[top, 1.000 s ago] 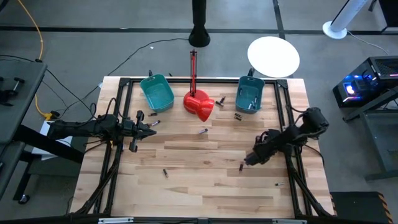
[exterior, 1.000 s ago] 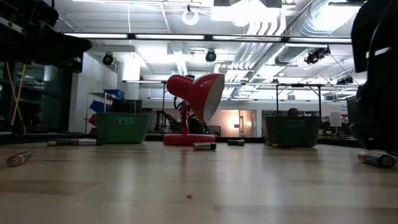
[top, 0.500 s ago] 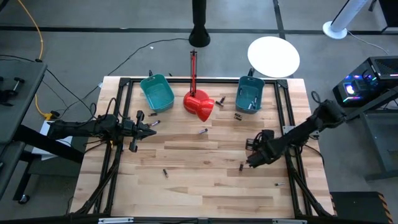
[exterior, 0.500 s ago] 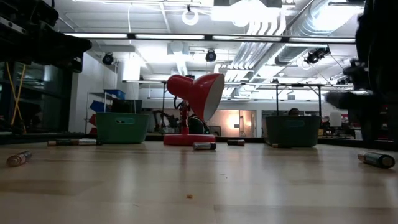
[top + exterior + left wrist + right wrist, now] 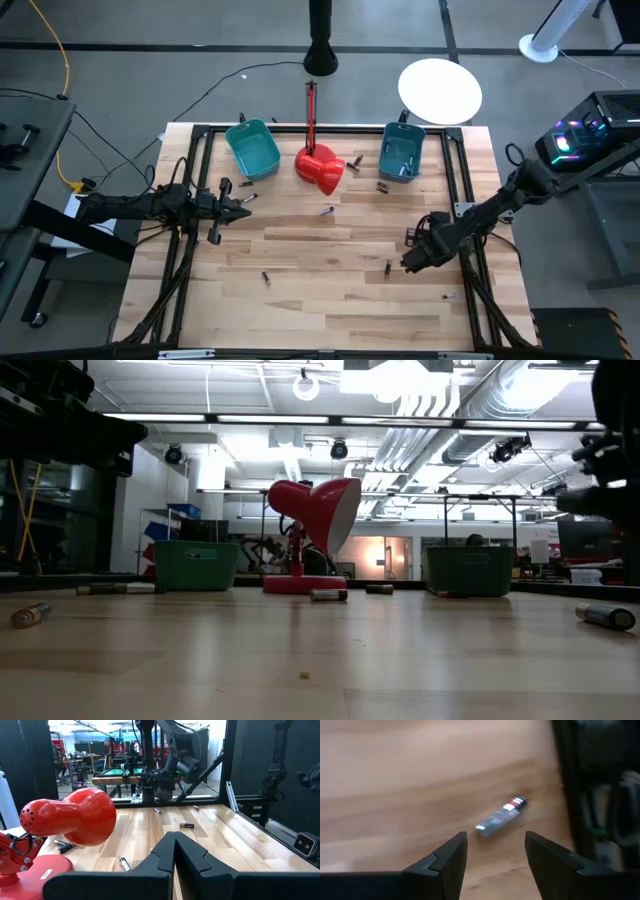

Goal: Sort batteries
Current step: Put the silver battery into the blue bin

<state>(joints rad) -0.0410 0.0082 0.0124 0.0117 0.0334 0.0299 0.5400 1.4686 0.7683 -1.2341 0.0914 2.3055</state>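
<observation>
The right gripper (image 5: 408, 262) hovers low over the right side of the table (image 5: 330, 300), fingers (image 5: 442, 862) half open and empty, its arm stretched in diagonally from the right edge. A battery (image 5: 501, 815) lies on the wood just ahead of them, others scattered near the red lamp (image 5: 321, 168) and two teal bins (image 5: 252, 148). The left gripper (image 5: 245, 211) waits at the left side, pinched together on nothing, arm level.

A robotics lab or workshop: bare ceiling ducts (image 5: 440, 420) and strip lights high above the wooden table (image 5: 330, 290), cables (image 5: 130, 130) trailing over grey floor beside it, more framed workbenches (image 5: 117, 777) beyond it.
</observation>
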